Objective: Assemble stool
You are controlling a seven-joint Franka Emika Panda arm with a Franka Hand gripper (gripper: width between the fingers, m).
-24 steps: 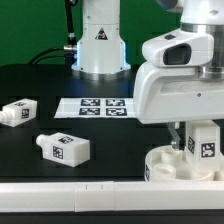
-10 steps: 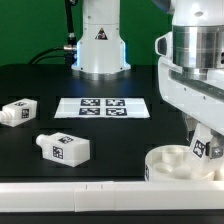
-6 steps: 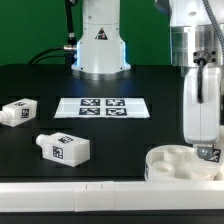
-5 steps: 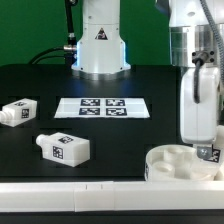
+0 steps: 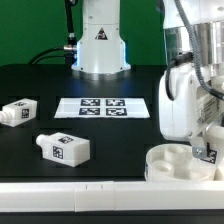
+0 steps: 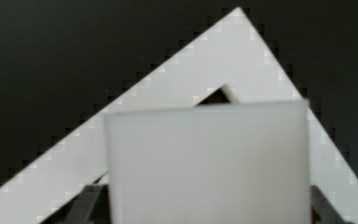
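Observation:
The round white stool seat (image 5: 168,161) lies at the front of the table on the exterior view's right. My gripper (image 5: 205,143) stands over its far-right part, shut on a white stool leg (image 5: 207,153) whose tag shows just above the seat. In the wrist view the leg (image 6: 206,160) fills the space between my dark fingers (image 6: 98,203), with a white angled piece (image 6: 229,60) behind it. I cannot tell whether the leg touches the seat. Two more legs lie loose on the exterior view's left, one further back (image 5: 18,112) and one nearer (image 5: 62,148).
The marker board (image 5: 102,106) lies flat at mid-table in front of the robot base (image 5: 100,45). A long white rail (image 5: 90,195) runs along the table's front edge.
My wrist has turned in steps above the seat while holding the leg. The leg stays at the seat's far-right part. The loose legs have not moved.

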